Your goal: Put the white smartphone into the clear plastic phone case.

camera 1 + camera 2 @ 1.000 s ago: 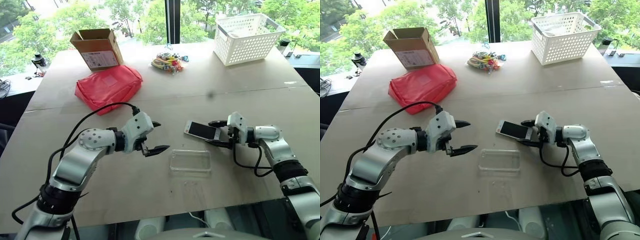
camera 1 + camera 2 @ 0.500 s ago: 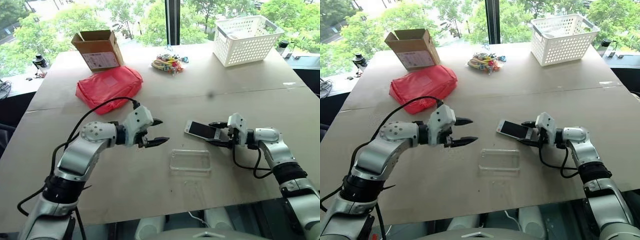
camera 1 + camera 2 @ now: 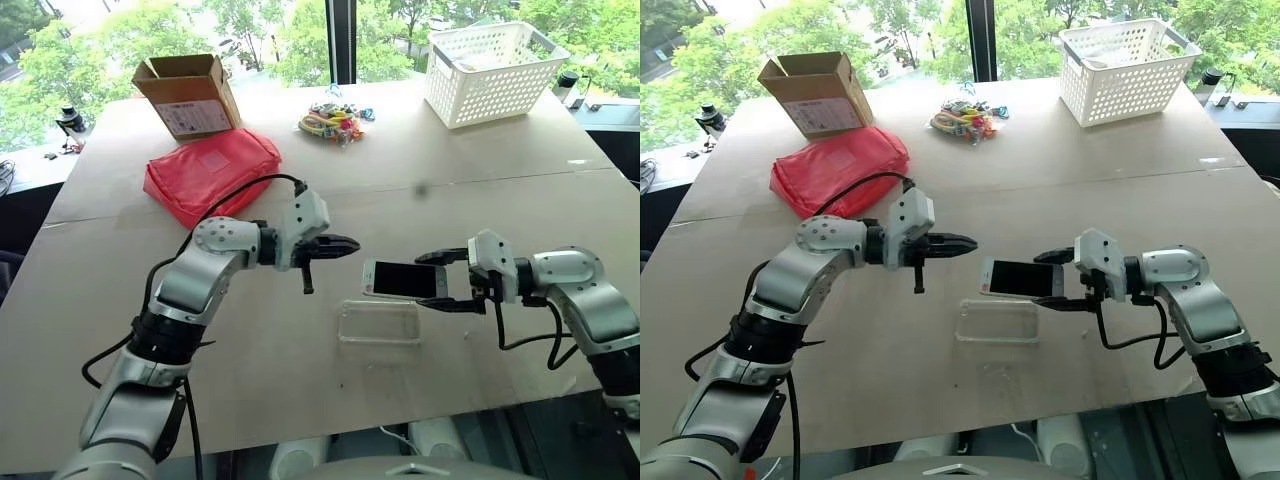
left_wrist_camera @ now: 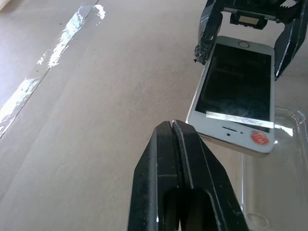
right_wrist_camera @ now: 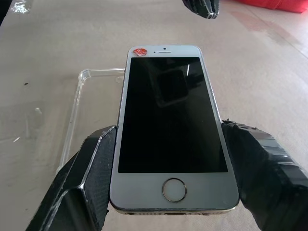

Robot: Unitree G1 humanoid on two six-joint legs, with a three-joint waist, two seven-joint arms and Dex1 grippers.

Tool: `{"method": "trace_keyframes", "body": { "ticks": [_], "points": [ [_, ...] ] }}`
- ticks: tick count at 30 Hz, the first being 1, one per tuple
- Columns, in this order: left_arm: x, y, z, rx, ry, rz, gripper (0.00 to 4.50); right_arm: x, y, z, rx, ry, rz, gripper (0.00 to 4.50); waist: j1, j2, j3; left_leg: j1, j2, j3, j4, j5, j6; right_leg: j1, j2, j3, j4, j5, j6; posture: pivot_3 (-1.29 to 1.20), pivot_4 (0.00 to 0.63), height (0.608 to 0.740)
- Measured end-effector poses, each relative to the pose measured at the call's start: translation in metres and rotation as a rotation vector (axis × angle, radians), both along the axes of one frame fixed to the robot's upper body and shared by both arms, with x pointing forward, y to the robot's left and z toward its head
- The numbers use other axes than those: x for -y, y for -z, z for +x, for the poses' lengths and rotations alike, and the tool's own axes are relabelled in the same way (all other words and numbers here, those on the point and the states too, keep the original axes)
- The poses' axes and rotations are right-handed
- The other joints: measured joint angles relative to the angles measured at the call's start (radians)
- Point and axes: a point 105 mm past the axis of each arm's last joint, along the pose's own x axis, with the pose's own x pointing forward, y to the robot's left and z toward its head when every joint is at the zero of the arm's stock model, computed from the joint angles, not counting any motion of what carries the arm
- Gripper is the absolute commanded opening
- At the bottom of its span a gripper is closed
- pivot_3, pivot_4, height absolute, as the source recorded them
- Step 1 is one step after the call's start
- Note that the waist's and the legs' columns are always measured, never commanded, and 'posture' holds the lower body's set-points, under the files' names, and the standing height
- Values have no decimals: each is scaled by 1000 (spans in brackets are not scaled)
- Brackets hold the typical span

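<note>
My right gripper (image 3: pixel 426 281) is shut on the white smartphone (image 3: pixel 403 279), one finger on each long side near the home-button end. The phone is held screen up, roughly level, a little above the table. Its free end hangs over the far edge of the clear plastic phone case (image 3: pixel 380 323), which lies flat and empty on the table below. My left gripper (image 3: pixel 352 243) is shut with nothing in it. It points at the phone's free end from the left, a short gap away. The left wrist view shows its fingertips (image 4: pixel 172 127) pressed together before the phone (image 4: pixel 236 94).
A red pouch (image 3: pixel 212 175) and an open cardboard box (image 3: pixel 193 95) are at the back left. A pile of small colourful items (image 3: pixel 335 123) lies at the back centre, and a white basket (image 3: pixel 493 58) stands at the back right. The table's front edge runs in front of the case.
My left gripper has gone from open to shut and moved right, toward the phone. My right gripper has lifted the phone and drawn it back over the case.
</note>
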Motion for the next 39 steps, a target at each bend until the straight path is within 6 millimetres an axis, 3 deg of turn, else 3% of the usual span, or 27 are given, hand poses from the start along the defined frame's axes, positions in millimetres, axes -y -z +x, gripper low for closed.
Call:
{"method": "trace_keyframes", "body": {
  "ticks": [4,9,14,20,29,39],
  "points": [
    [10,6,-9,-23,72,11,29,0,17,-19,-48,-9,-36,2939,-1,0,0,-1,0,0,0,0,0,-1,0,0,-1,0,0,0,150,740],
    [15,19,-26,-70,143,28,29,-3,30,-28,-49,-5,-75,2939,-2,0,0,0,0,0,0,0,0,0,0,0,0,0,0,0,150,740],
    [19,20,-38,-91,203,42,29,-2,30,-27,-6,-5,-101,2939,0,0,0,0,0,0,1,0,0,0,0,0,0,0,0,0,150,740],
    [20,37,-56,-147,282,107,29,-2,30,-27,6,-7,-112,2939,2,0,0,0,0,0,1,0,0,1,0,0,0,0,0,0,150,740],
    [31,55,-60,-155,291,166,29,-2,32,-32,-6,-25,-127,2939,7,0,0,0,0,0,1,0,0,1,1,0,0,0,0,0,150,740],
    [29,73,-57,-89,283,222,29,2,36,-33,-33,-13,-140,2939,19,0,-1,2,0,1,1,0,0,3,1,0,-1,0,0,0,150,740]
  ]
}}
